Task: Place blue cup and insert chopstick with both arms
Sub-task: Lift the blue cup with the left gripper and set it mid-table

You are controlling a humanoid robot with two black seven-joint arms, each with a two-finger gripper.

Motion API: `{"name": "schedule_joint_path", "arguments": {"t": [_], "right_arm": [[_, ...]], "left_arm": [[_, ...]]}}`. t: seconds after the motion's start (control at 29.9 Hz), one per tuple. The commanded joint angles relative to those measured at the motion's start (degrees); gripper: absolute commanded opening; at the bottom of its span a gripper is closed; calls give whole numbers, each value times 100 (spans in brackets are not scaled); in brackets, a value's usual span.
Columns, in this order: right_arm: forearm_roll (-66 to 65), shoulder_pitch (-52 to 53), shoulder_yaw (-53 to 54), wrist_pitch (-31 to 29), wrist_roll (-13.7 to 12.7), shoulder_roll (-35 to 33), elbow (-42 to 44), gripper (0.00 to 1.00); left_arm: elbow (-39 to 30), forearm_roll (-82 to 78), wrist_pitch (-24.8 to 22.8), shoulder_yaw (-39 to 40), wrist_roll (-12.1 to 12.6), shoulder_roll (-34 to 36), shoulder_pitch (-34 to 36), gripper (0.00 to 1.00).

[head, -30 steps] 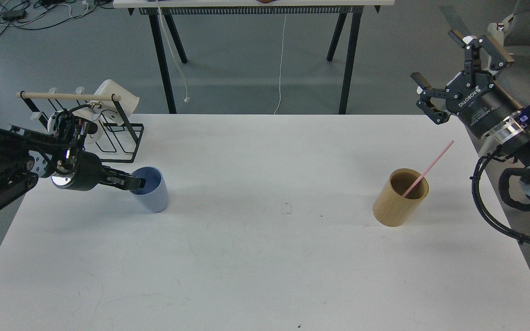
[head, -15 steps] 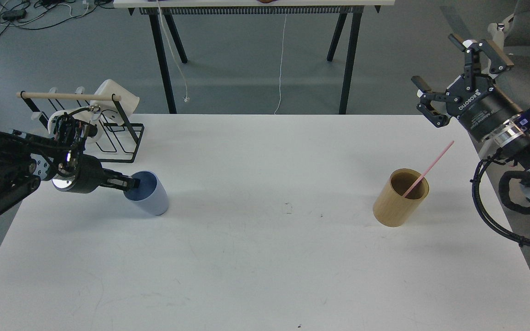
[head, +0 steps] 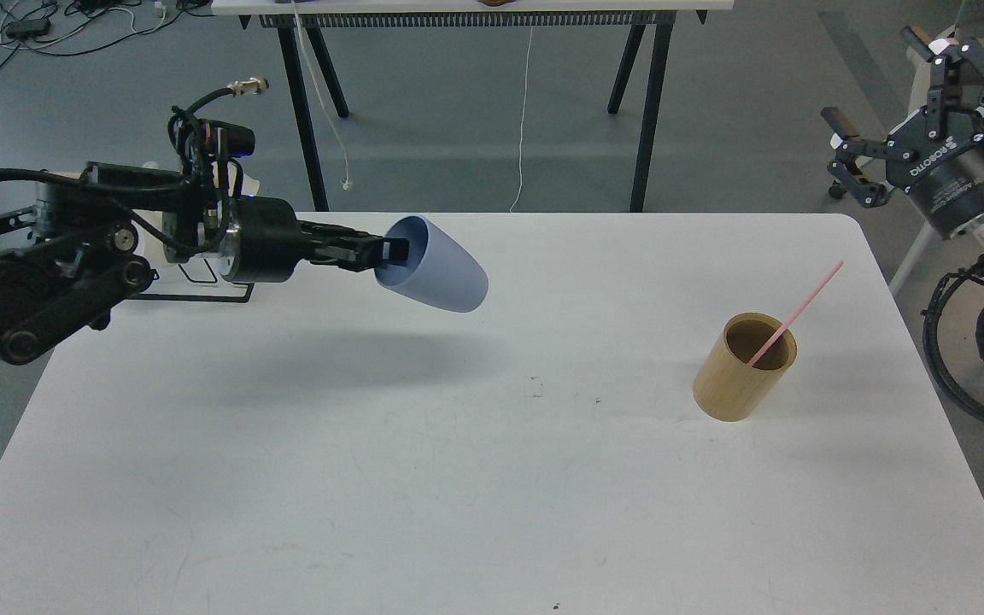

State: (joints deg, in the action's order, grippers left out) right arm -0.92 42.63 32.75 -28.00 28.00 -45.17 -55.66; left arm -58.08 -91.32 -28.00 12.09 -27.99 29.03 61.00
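Observation:
My left gripper (head: 385, 251) is shut on the rim of the blue cup (head: 438, 276). It holds the cup tilted on its side in the air above the table's left-middle, mouth toward the arm. A pink chopstick (head: 793, 316) leans in a tan wooden holder (head: 742, 370) standing on the table at the right. My right gripper (head: 902, 107) is open and empty, raised beyond the table's far right corner.
A black wire rack (head: 202, 286) sits at the table's far left, mostly hidden behind my left arm. A black-legged table (head: 475, 17) stands behind. The white table's right edge (head: 928, 359) is near my right arm's cables.
My left gripper has lifted the blue cup off the table and carried it up and right toward the middle. My right gripper has moved right and up, away from the holder.

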Motion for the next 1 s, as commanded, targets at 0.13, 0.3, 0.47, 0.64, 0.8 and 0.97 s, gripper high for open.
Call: {"name": "schedule_joint_path", "arguments": {"t": [0.13, 0.3, 0.47, 0.64, 0.8, 0.97], "right_arm": [[65, 0, 144, 0, 0, -88, 327, 95], [57, -9, 91, 0, 0, -54, 336, 96], [65, -18, 144, 0, 0, -27, 336, 96], [65, -18, 135, 0, 0, -62, 336, 96], [65, -35, 118, 0, 0, -80, 336, 96], [65, -44, 100, 0, 0, -62, 336, 96]], "left_arm": [[1377, -632, 0, -1200, -1, -1698, 668, 1], [1764, -738, 0, -1779, -1, -2410, 1089, 1], [2668, -747, 0, -2807, -1, -2903, 1266, 1], [3056, -755, 0, -3046, -1, -2903, 1274, 1], [3347, -887, 0, -3397, -1, -2903, 1266, 2], [3294, -879, 0, -3363, -1, -2903, 1274, 2]]}}
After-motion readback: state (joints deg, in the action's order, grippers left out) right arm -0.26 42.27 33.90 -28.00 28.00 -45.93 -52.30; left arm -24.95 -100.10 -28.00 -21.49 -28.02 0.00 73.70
